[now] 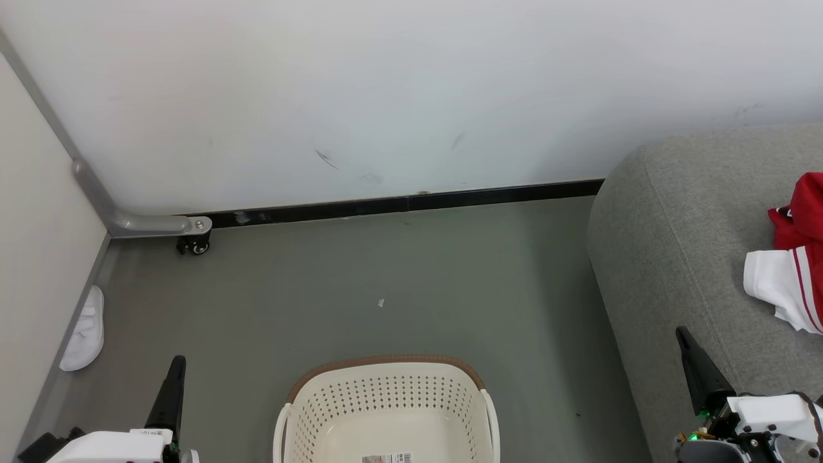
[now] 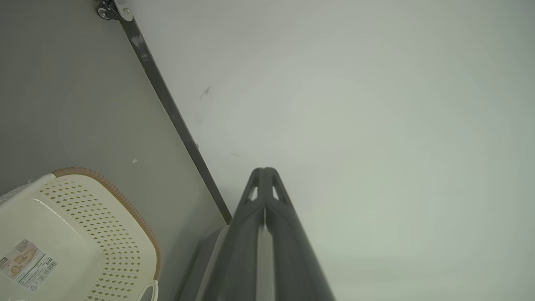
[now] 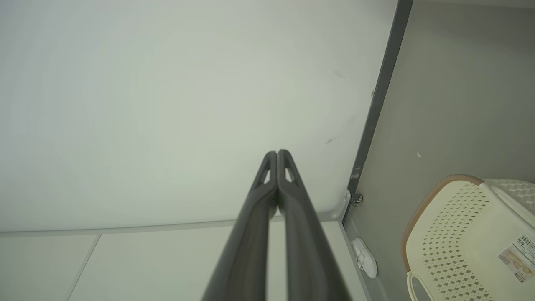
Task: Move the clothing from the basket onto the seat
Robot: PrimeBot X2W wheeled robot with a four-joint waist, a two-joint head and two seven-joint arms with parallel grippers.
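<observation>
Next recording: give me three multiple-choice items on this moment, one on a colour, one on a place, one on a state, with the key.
1. The basket has rim trim that is: A blue, B brown, C black.
2. The clothing lies: A in the basket, B on the floor, C on the sofa.
3. The left gripper is: A shut, B wide open, C holding the clothing.
Key: 1 B, a brown band runs along the far rim; 2 C, red-and-white fabric rests on the grey cushion; 3 A, the left wrist view shows its jaws pressed together.
</observation>
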